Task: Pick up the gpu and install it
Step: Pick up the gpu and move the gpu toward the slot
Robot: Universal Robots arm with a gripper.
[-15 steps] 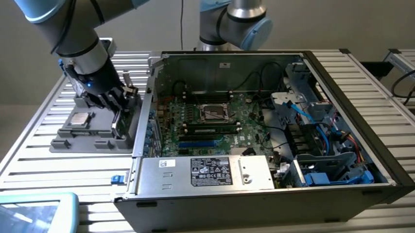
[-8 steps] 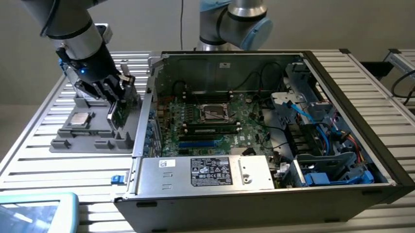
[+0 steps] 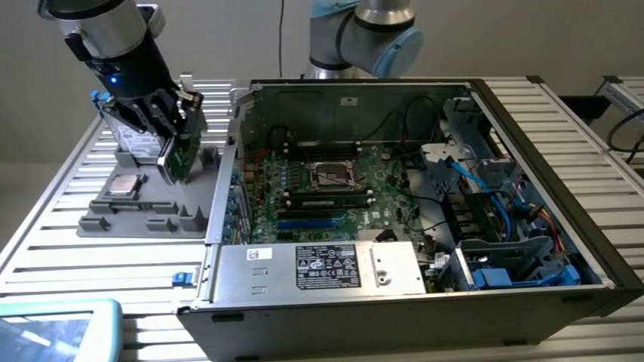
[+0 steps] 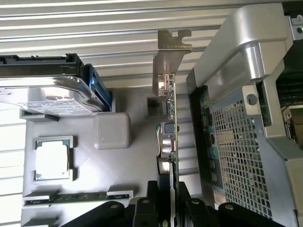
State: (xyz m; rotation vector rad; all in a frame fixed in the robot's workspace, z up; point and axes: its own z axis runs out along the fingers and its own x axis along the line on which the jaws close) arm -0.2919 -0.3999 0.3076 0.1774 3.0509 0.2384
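One claw (image 3: 169, 139) is clamped on the gpu (image 3: 179, 162) over the grey tray (image 3: 131, 219), on the exterior view's left of the open computer case (image 3: 423, 188). The wrist view adds the card edge-on, its silver bracket (image 4: 166, 56) near the case's perforated rear wall (image 4: 236, 146).

The black multi-fingered gripper (image 3: 171, 143) covers the upper part of the thin green circuit-board gpu (image 3: 179, 166) and part of the silver labelled drive (image 3: 136, 142) behind it. In the wrist view the gpu (image 4: 174, 118) stands edge-on, both faces hidden. Print on the power supply's black-and-white label (image 3: 325, 265) is too small to read. A teal-framed screen (image 3: 56, 328) is cut off at the corner.
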